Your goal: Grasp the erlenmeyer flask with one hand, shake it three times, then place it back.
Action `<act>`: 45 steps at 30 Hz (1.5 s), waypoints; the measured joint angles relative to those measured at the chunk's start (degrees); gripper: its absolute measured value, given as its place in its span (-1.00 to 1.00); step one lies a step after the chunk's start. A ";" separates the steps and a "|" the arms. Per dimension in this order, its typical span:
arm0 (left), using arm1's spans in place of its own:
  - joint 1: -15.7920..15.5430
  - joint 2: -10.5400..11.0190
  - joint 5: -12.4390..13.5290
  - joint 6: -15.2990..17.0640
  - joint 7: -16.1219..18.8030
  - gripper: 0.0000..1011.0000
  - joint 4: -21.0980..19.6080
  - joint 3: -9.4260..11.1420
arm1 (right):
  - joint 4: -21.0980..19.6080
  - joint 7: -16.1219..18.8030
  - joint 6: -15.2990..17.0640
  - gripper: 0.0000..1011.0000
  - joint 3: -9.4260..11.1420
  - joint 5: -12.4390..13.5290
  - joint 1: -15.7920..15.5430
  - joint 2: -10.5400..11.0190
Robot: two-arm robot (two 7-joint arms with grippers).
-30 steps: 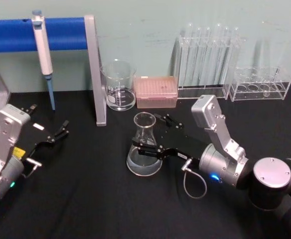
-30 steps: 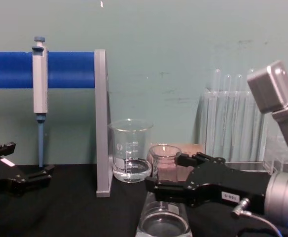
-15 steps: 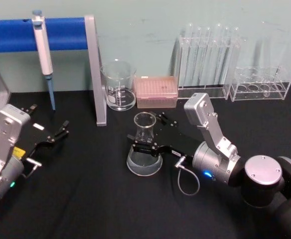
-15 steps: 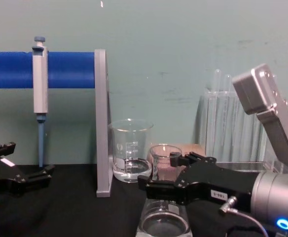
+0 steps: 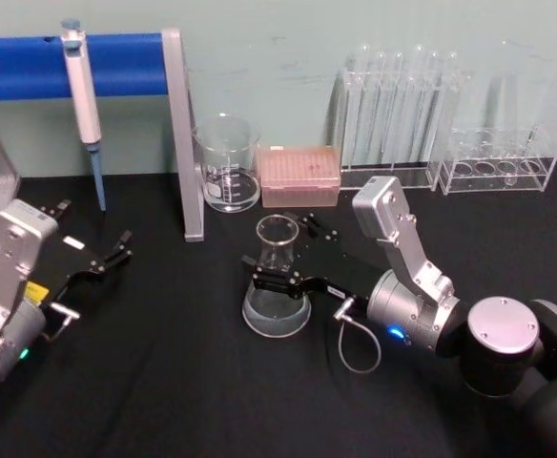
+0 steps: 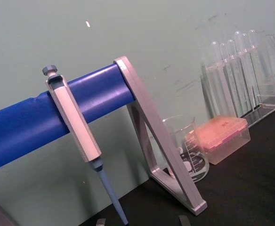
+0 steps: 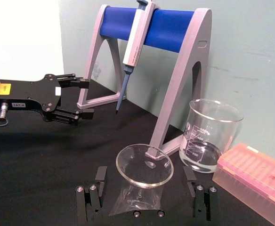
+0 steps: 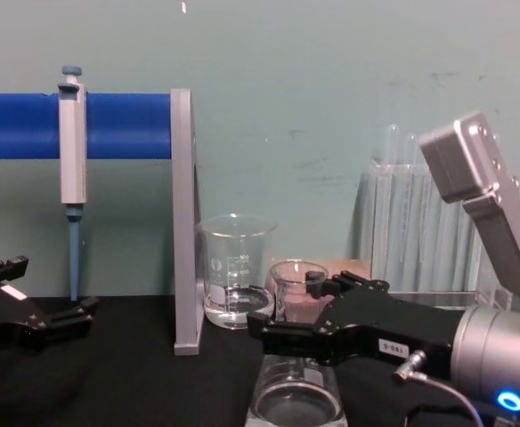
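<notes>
The erlenmeyer flask (image 5: 277, 286) stands upright on the black table with a little clear liquid in its base, also seen from above in the right wrist view (image 7: 142, 175) and in the chest view (image 8: 296, 294). My right gripper (image 5: 285, 256) reaches in from the right and is open, one finger on each side of the flask's lower neck, with a gap between the fingers (image 7: 91, 197) and the glass. In the chest view this gripper (image 8: 309, 311) hides the flask's middle. My left gripper (image 5: 90, 231) rests open at the left, far from the flask.
Behind the flask stand a glass beaker (image 5: 227, 164), a pink tip box (image 5: 300, 176) and clear test-tube racks (image 5: 398, 124). A pipette (image 5: 81, 91) hangs on the blue-barred stand (image 5: 182, 134) at the back left. Bare black table lies in front.
My right arm has slid left toward the flask, bringing its fingers farther around the neck. The flask and the left arm have not moved.
</notes>
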 joint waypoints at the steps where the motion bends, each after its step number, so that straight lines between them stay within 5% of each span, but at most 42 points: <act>1: 0.00 0.00 0.00 0.00 0.00 0.98 0.00 0.00 | -0.08 -0.02 0.05 0.98 0.03 0.00 -0.06 -0.01; 37: 0.00 0.00 0.00 0.00 0.00 0.98 0.00 0.00 | -0.63 -0.07 1.98 0.98 0.28 1.22 -0.46 -0.42; 45: 0.00 0.00 0.00 0.00 0.00 0.98 0.00 0.00 | -0.63 -0.05 1.97 0.68 0.29 1.24 -0.46 -0.42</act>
